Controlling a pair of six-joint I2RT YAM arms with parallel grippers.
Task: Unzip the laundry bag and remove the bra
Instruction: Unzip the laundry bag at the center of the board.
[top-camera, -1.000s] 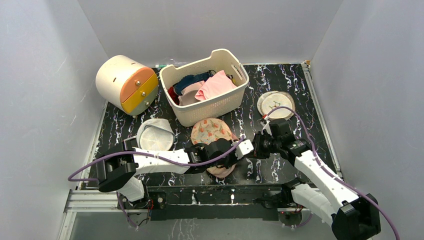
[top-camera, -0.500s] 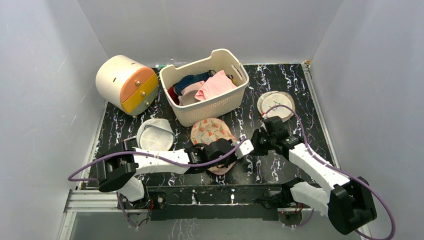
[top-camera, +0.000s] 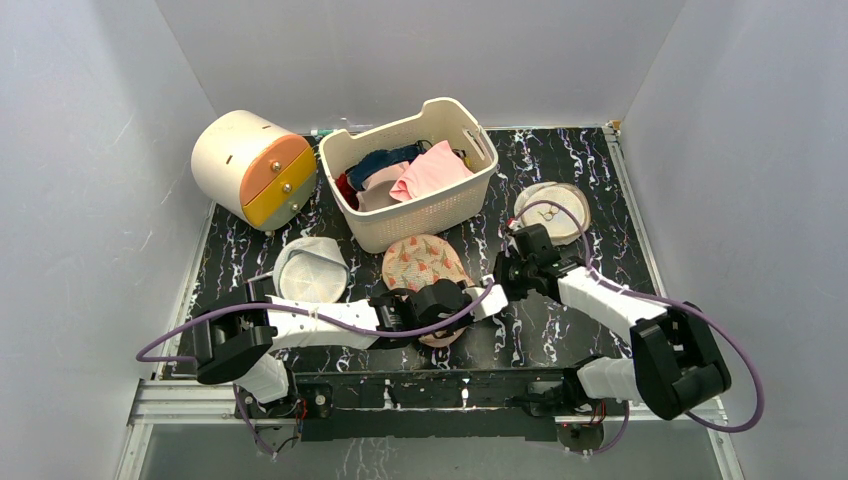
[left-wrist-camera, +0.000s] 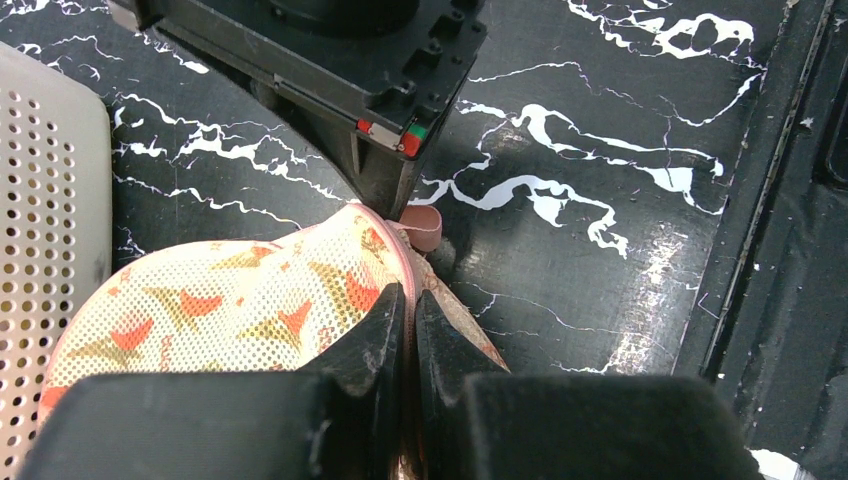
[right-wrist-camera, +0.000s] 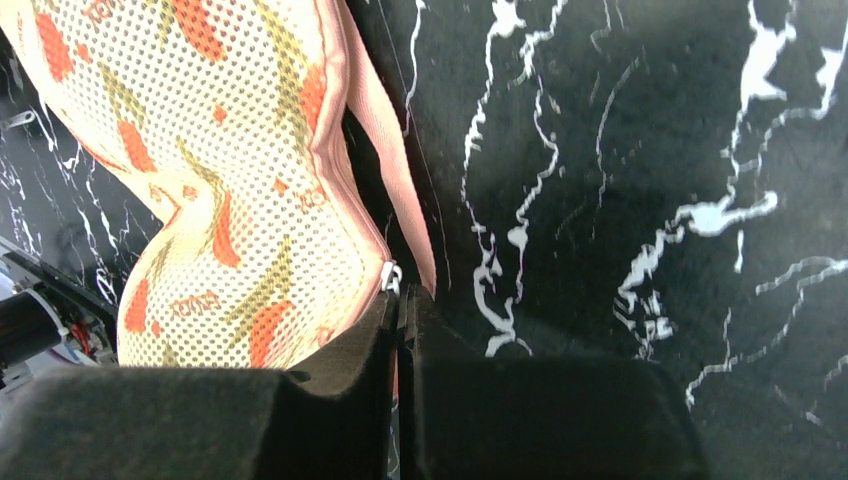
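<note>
Since a second ago the left gripper (left-wrist-camera: 405, 318) has closed and now pinches the pink trim of the bag (top-camera: 422, 262); the right arm has folded in closer, with the right gripper (right-wrist-camera: 398, 305) clamped on the same bag at the zip's end. The bag lies just in front of the basket (top-camera: 432, 218) on a black marbled table (top-camera: 610, 180), with a cream drum (top-camera: 240, 160) left of the basket, mesh discs (top-camera: 552, 208) to its right and pale walls (top-camera: 400, 50) behind it

one laundry bag (top-camera: 420, 262) — one basket (top-camera: 420, 216), one drum (top-camera: 240, 160)
</note>
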